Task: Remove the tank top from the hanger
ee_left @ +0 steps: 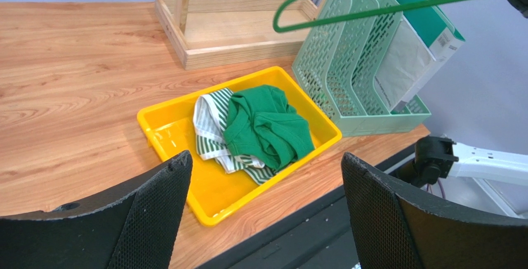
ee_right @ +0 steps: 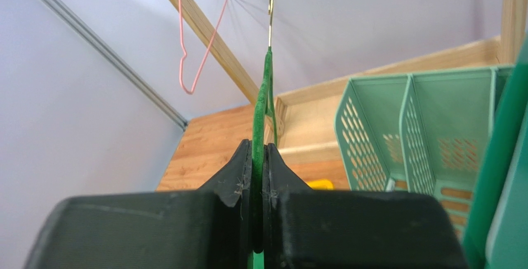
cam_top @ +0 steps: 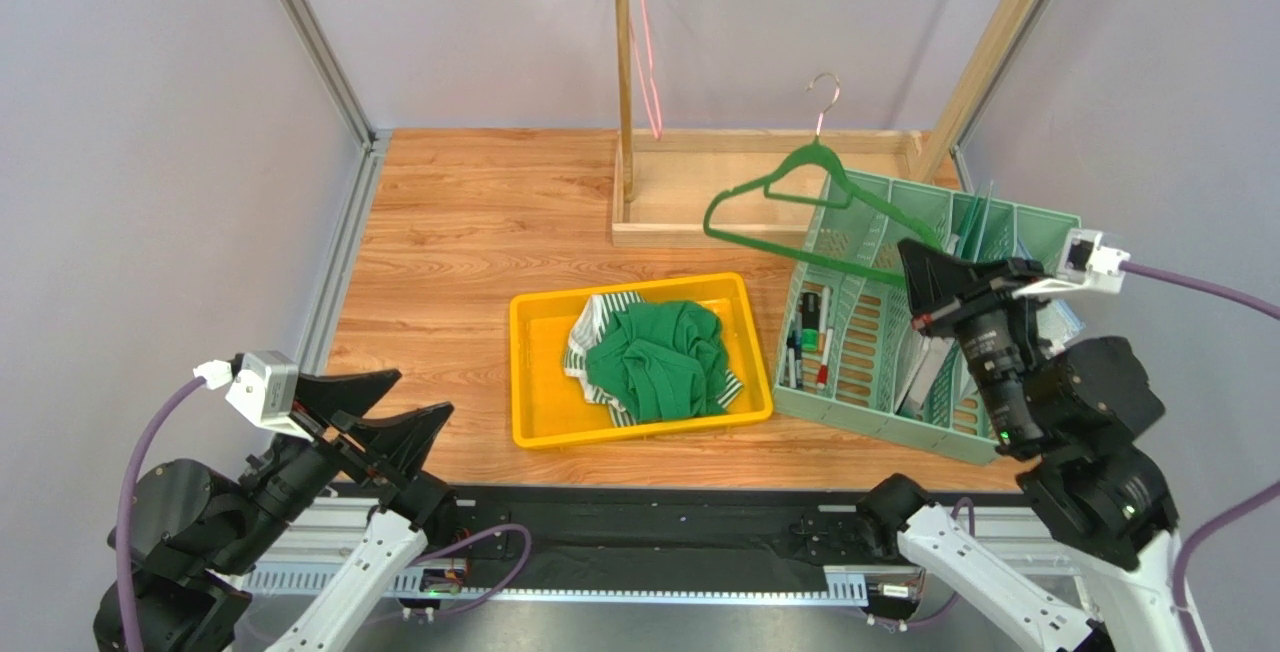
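The green tank top [cam_top: 661,360] lies crumpled on a separate green-and-white striped garment in the yellow tray [cam_top: 534,382]; it also shows in the left wrist view [ee_left: 263,130]. The bare green hanger [cam_top: 804,210] is held in the air above the teal file rack. My right gripper [cam_top: 917,285] is shut on the hanger's right end; in the right wrist view the hanger [ee_right: 265,96] runs edge-on out of the closed gripper [ee_right: 258,157]. My left gripper [cam_top: 398,420] is open and empty, near the table's front left edge, well short of the tray [ee_left: 167,136].
A teal file rack [cam_top: 902,322] with papers and pens stands right of the tray. A wooden rack base [cam_top: 661,195] with an upright post stands at the back; a pink wire hanger [cam_top: 649,37] hangs from it. Grey walls enclose the table.
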`<state>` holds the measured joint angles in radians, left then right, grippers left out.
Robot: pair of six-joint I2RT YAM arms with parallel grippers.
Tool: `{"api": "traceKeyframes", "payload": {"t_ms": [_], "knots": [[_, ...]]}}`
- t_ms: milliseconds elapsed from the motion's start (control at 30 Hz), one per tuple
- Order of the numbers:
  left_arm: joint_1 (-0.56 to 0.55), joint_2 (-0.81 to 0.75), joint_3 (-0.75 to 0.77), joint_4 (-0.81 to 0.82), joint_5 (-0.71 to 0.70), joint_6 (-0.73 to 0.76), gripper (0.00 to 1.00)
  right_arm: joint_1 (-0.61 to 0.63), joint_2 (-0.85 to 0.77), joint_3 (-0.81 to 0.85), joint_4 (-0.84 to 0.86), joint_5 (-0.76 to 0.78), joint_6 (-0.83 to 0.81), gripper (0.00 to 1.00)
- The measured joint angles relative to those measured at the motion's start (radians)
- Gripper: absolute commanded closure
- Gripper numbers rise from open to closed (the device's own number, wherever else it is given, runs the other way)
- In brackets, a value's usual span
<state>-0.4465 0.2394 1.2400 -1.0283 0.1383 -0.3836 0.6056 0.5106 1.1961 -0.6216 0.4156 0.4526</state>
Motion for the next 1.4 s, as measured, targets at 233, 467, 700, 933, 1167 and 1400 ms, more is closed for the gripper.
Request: {"api": "traceKeyframes", "payload": {"t_ms": [233,467,700,933,1167,1400], "knots": [[0.000,-0.001,-0.018,0.000,0.020,-0.042,0.09,0.000,0.164,-0.100,0.408,0.045,-0.079,1.00],[0.000,-0.017,-0.051,-0.009,0.025,-0.084,0.09,0.000,0.342,-0.125,0.763,0.031,-0.110,1.00],[0.000,-0.031,-0.055,-0.037,0.017,-0.108,0.10,0.000,0.471,-0.056,0.972,0.020,-0.118,1.00],[0.000,-0.033,-0.056,-0.054,0.015,-0.117,0.10,0.000,0.533,0.034,1.051,0.094,-0.117,1.00],[0.000,-0.033,-0.056,-0.055,0.013,-0.120,0.10,0.000,0.570,0.063,1.069,0.269,-0.089,1.00],[0.000,-0.033,-0.056,-0.061,0.012,-0.120,0.10,0.000,0.648,0.109,1.060,0.340,-0.037,1.00]]}}
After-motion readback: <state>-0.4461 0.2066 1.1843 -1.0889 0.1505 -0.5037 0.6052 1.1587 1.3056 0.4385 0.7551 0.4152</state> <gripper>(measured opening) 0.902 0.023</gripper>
